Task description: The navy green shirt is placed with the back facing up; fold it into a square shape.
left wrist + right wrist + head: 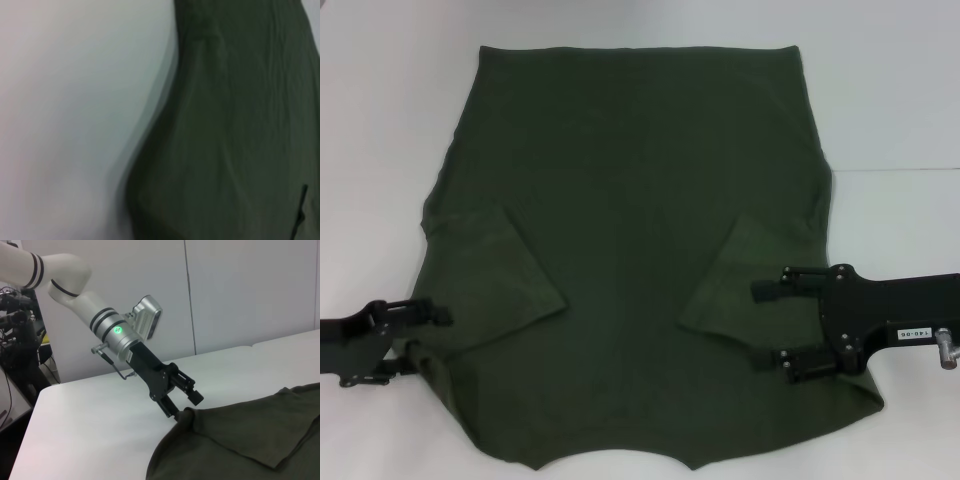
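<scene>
A: What is at the far left?

B: The left gripper (428, 340) sits at the shirt's near left corner, low over the table. In the right wrist view the same gripper (184, 404) has its lower finger against a bunched bit of cloth while the upper finger stands clear above it. The gripper is open, not pinching the fabric.

A: And the shirt itself?

B: The navy green shirt (640, 250) lies flat across the middle of the white table (380, 120). Both short sleeves are folded inward onto the body, one on each side. The straight edge lies at the far side; the notched edge is nearest the robot. The left wrist view shows only the shirt (235, 130) beside bare table (65, 120).

A: Then the right side?

B: The right gripper (759, 325) hangs over the shirt's right part, beside the folded right sleeve. Its two fingers point inward, spread wide apart, with nothing between them.
</scene>
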Controlling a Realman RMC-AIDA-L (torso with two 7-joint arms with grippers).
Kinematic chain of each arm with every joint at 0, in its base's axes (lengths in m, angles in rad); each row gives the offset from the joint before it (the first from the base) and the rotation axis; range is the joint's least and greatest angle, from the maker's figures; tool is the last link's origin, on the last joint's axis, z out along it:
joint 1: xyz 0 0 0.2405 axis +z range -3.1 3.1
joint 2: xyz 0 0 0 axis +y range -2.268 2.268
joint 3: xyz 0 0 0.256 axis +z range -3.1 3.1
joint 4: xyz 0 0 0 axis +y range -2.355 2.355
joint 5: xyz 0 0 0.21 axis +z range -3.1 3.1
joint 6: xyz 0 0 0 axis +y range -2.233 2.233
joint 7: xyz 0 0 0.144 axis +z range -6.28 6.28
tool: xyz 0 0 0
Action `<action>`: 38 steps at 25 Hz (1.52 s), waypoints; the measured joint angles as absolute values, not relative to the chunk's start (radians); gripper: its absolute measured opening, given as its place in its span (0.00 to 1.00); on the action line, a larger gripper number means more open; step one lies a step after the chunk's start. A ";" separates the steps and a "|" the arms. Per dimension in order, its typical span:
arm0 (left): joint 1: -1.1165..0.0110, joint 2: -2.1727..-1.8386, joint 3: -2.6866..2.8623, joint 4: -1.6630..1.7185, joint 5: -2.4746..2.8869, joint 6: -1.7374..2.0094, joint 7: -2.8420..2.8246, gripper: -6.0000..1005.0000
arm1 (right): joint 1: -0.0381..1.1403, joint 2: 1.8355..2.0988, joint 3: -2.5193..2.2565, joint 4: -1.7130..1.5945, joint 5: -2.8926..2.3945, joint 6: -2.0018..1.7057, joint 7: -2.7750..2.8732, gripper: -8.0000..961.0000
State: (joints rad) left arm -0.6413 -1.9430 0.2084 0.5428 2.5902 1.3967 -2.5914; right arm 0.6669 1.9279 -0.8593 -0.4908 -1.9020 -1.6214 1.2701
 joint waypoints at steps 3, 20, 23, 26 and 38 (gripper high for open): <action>-0.649 -1.942 0.209 0.533 2.574 1.393 -2.591 0.90 | 0.668 1.929 -0.860 -0.491 -1.902 -1.621 1.270 0.96; -0.647 -1.945 0.217 0.516 2.582 1.377 -2.602 0.90 | 0.670 1.931 -0.859 -0.491 -1.904 -1.621 1.270 0.96; -0.647 -1.946 0.230 0.515 2.584 1.377 -2.608 0.90 | 0.670 1.930 -0.859 -0.491 -1.903 -1.621 1.270 0.96; -0.647 -1.948 0.233 0.515 2.583 1.375 -2.608 0.90 | 0.670 1.929 -0.860 -0.491 -1.903 -1.621 1.270 0.96; -0.634 -1.940 0.198 0.537 2.573 1.365 -2.615 0.90 | 0.673 1.930 -0.857 -0.491 -1.902 -1.618 1.270 0.96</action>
State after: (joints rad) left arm -0.6344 -1.9398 0.1977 0.5366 2.5731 1.3652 -2.6152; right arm 0.6726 1.9297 -0.8570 -0.4906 -1.9021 -1.6177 1.2701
